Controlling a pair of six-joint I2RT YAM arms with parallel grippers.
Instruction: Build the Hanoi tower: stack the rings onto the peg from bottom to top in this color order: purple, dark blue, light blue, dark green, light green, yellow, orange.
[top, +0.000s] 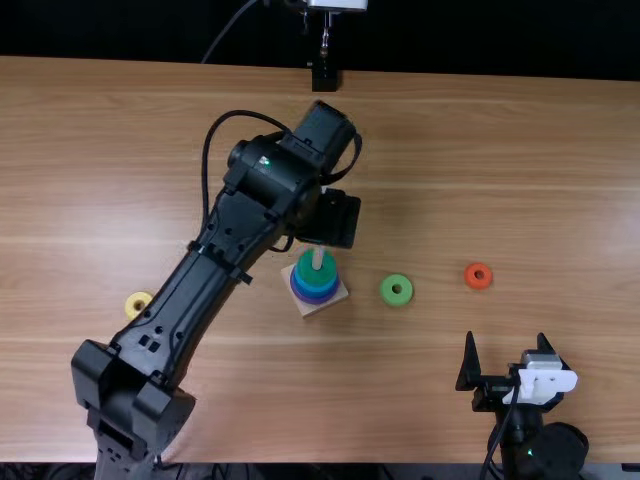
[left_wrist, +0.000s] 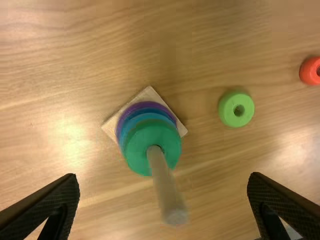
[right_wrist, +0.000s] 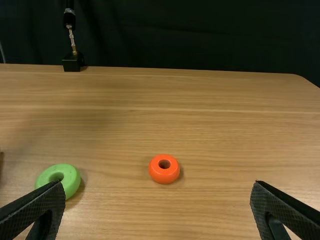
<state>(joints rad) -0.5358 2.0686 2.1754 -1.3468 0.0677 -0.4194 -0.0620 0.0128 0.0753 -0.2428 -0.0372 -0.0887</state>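
Observation:
On the square wooden base the peg carries purple, dark blue and light blue rings, with a dark green ring on top. My left gripper hangs over the peg; in the left wrist view the left gripper is open, the peg's tip between its fingers. A light green ring lies right of the base, an orange ring farther right, and a yellow ring left of the left arm. Near the front edge, the right gripper is open and holds nothing; the right wrist view shows this right gripper likewise.
The left arm crosses diagonally between the yellow ring and the base. A black stand is at the table's far edge. Bare wood lies behind the orange ring.

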